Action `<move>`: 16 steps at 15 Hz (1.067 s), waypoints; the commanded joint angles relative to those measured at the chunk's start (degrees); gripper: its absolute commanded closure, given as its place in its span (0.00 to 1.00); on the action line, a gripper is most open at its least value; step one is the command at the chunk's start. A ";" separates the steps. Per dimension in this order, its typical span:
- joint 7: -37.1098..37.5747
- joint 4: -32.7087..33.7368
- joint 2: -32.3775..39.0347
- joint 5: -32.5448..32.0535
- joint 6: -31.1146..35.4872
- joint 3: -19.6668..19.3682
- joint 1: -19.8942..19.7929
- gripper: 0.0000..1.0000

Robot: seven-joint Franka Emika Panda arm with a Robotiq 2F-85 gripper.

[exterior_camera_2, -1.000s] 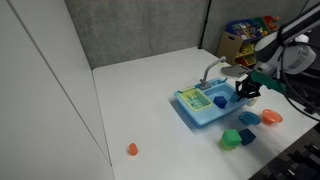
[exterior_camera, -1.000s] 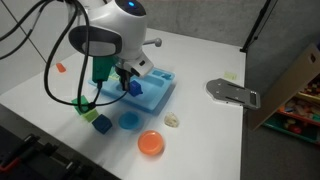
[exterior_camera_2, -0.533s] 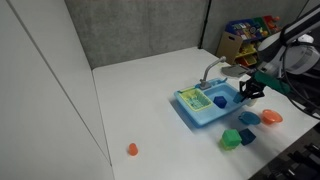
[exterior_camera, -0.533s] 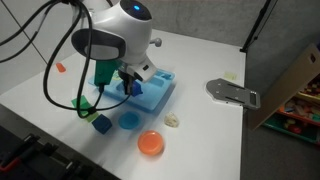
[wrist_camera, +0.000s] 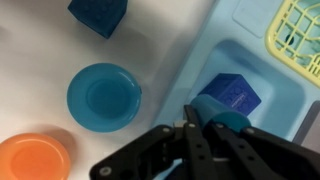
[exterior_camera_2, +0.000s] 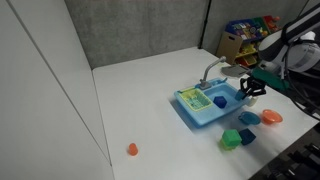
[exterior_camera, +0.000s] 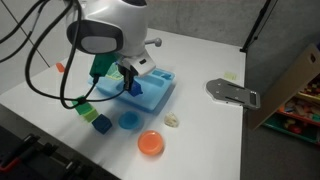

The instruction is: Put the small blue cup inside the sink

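Hovering above the edge of the sink (wrist_camera: pixel 245 25), the hand (wrist_camera: pixel 190 118) has its fingers (wrist_camera: pixel 235 135) pressed together on the small blue cup (wrist_camera: pixel 232 96), while a blue cube lies in the basin beside the dish rack (wrist_camera: pixel 300 35).

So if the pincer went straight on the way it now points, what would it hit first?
Probably the small dark-blue plastic cube, below the tips of the pincer inside the light blue plastic toy sink; otherwise the sink's floor beside it. Depth is hard to judge.
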 commanded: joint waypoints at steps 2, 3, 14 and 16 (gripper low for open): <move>11.92 -2.16 -4.49 -6.94 0.18 -3.30 3.96 0.97; 11.35 -2.25 -4.87 -7.65 0.06 -2.69 3.82 0.97; 13.59 -0.77 -3.69 -9.65 0.31 -2.50 4.06 0.96; 17.04 -0.12 -4.14 -12.87 -0.52 -4.18 4.55 0.96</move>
